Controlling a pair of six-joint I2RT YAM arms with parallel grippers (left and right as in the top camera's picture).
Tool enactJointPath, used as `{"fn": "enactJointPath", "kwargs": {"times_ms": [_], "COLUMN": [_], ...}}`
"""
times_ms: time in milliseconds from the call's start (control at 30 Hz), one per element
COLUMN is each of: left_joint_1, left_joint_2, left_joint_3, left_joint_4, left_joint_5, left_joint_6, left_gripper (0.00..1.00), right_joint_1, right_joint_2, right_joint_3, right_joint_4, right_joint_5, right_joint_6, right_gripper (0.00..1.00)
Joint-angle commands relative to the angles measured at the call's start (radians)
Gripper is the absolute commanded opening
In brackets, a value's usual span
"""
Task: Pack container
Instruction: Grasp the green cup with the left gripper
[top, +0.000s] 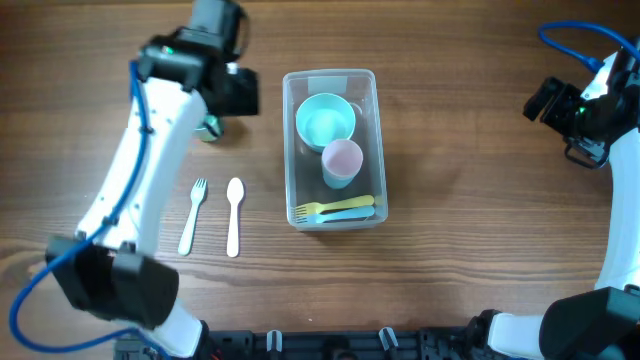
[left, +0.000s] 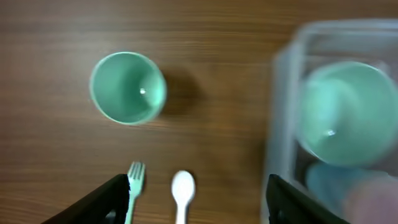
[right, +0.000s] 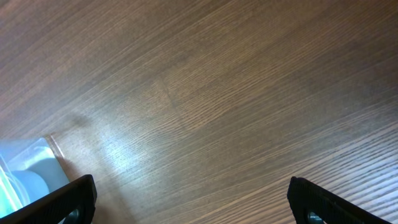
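Note:
The clear container (top: 330, 74) stands mid-table and holds a teal bowl (top: 325, 120), a pink cup (top: 341, 160), and a yellow fork and blue utensil (top: 335, 210) at its near end. My left gripper (top: 232, 92) is open and empty, hovering left of the container's far end. In the left wrist view, my left gripper (left: 198, 200) has a green cup (left: 127, 87) ahead of it, a green fork (left: 134, 186) and white spoon (left: 183, 193) between the fingers, and the container (left: 283, 124) to the right. My right gripper (right: 193, 196) is open and empty over bare wood.
The green fork (top: 192, 215) and white spoon (top: 234, 215) lie side by side on the table left of the container. The green cup (top: 208, 127) stands partly under my left arm. My right gripper (top: 553, 104) is at the far right; a container corner (right: 25, 155) shows in its view.

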Motion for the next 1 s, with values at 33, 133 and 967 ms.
{"fn": "enactJointPath", "kwargs": {"times_ms": [33,133,967], "left_joint_1": [0.115,0.135,0.134], "left_joint_2": [0.133,0.204,0.349], "left_joint_3": [-0.005,-0.005,-0.048], "left_joint_4": [0.063,0.102,0.158], "left_joint_5": [0.031,0.071,0.121], "left_joint_6": [0.052,0.100,0.108], "left_gripper": [0.69,0.67,0.04], "right_joint_1": [-0.001,-0.001,-0.001], "right_joint_2": [0.014,0.014,0.014], "right_joint_3": [0.000,0.000,0.000], "right_joint_4": [0.003,0.003,0.003], "right_joint_5": [-0.005,-0.004,-0.004], "right_joint_6": [0.014,0.015,0.015], "right_gripper": [1.00,1.00,1.00]}}
